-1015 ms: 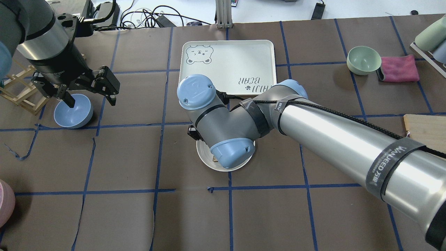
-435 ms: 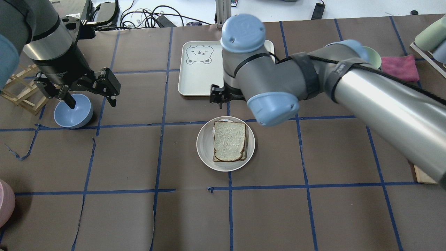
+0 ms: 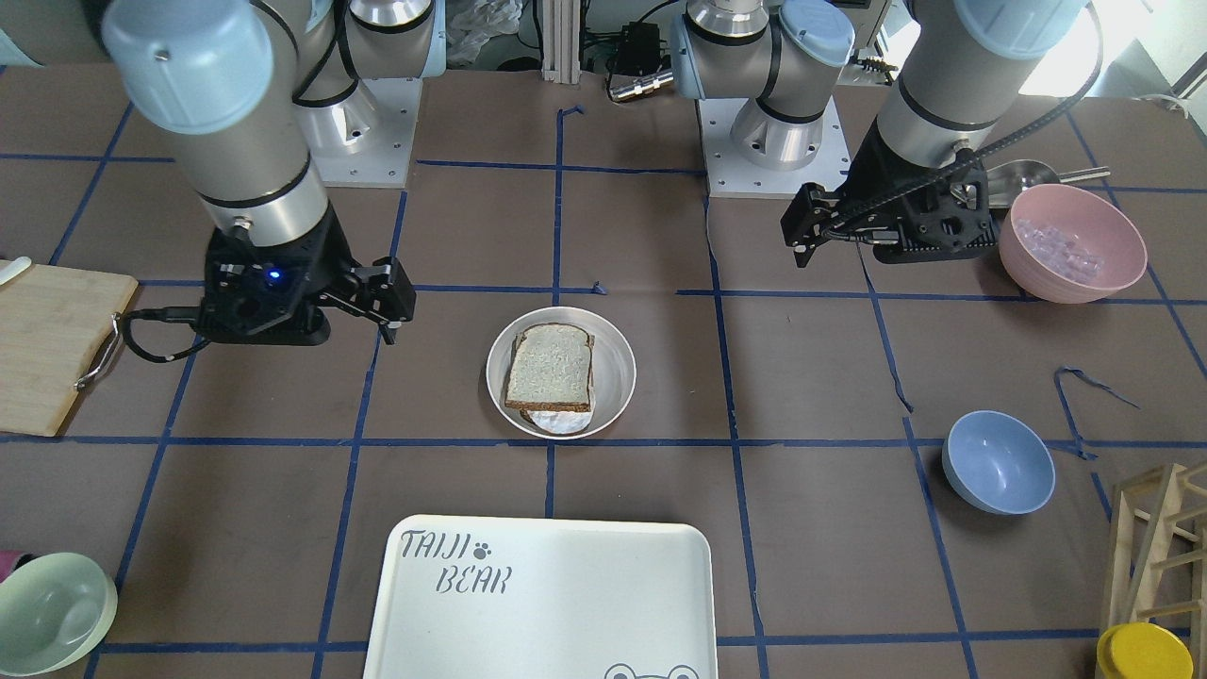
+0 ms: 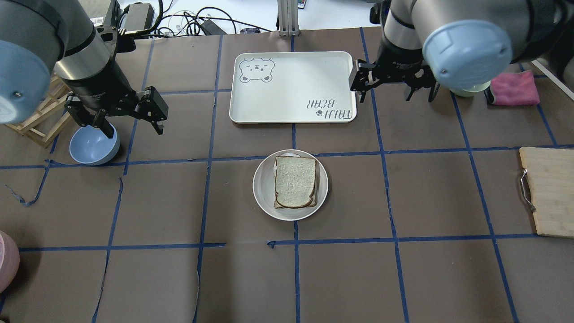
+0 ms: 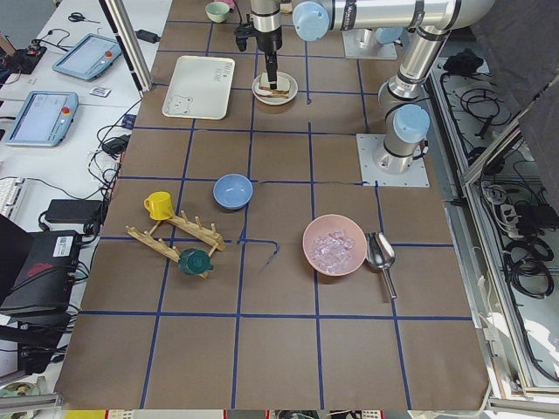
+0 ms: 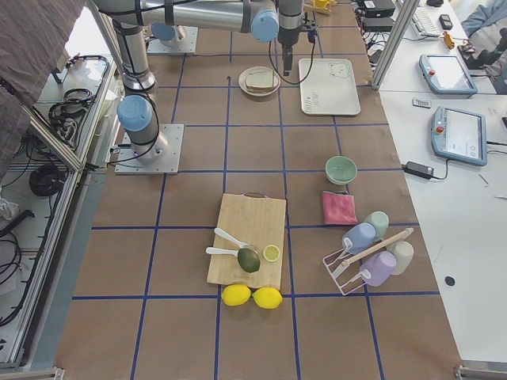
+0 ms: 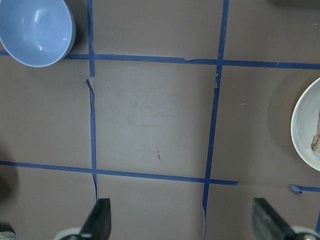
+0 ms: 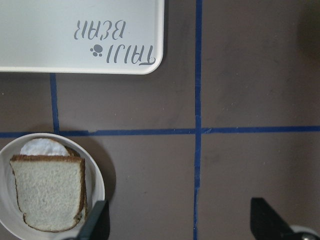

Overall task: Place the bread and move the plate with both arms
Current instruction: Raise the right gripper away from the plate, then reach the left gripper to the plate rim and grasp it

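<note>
The bread (image 4: 295,181) lies flat on the round cream plate (image 4: 262,184) at the table's middle, on top of another slice whose egg white (image 4: 287,155) peeks out. Both show in the front view, the bread (image 3: 550,366) on the plate (image 3: 618,372), and in the right wrist view, the bread (image 8: 47,192) on the plate (image 8: 99,192). My right gripper (image 4: 394,89) is open and empty, up beside the tray's right end, far from the plate. My left gripper (image 4: 133,128) is open and empty near the blue bowl. The plate's edge (image 7: 305,130) shows in the left wrist view.
The white "TAIJI BEAR" tray (image 4: 291,85) lies just beyond the plate. A blue bowl (image 4: 92,146) and a wooden rack (image 4: 31,121) are at the left. A cutting board (image 4: 547,193), a pink cloth (image 4: 513,87) and a green bowl (image 3: 52,613) are at the right. A pink bowl (image 3: 1070,240) stands by the left arm's base.
My right arm has risen from over the plate and swung away to the far right, leaving the bread on the plate. My left gripper has shifted slightly right.
</note>
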`<state>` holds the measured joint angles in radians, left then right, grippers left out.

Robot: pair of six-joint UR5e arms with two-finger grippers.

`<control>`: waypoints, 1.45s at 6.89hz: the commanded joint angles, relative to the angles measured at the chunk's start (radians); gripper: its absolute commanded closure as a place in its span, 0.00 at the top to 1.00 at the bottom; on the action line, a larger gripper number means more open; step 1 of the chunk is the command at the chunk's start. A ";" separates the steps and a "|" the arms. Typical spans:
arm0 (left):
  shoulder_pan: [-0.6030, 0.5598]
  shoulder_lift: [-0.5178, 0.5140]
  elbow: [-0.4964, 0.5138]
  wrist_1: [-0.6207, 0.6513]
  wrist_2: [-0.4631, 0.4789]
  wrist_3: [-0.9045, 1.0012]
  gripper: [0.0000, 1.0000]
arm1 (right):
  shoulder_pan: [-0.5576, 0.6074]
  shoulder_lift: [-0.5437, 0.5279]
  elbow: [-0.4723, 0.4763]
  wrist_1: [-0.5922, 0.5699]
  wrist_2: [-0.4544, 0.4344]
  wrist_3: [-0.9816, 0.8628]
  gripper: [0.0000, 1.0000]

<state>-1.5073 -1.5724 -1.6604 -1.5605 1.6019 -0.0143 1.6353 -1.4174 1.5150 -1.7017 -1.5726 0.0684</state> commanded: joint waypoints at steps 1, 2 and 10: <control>-0.058 -0.055 -0.080 0.156 -0.049 -0.013 1.00 | -0.025 -0.014 -0.140 0.152 0.002 -0.033 1.00; -0.098 -0.089 -0.140 0.271 -0.051 -0.016 1.00 | -0.022 -0.021 -0.136 0.148 0.000 -0.041 1.00; -0.229 -0.308 -0.312 0.634 -0.160 -0.082 0.84 | -0.029 -0.038 -0.127 0.117 -0.053 -0.133 1.00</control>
<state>-1.7279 -1.8656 -1.9355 -0.9557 1.4546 -0.0955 1.6071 -1.4557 1.3872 -1.5812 -1.6244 -0.0655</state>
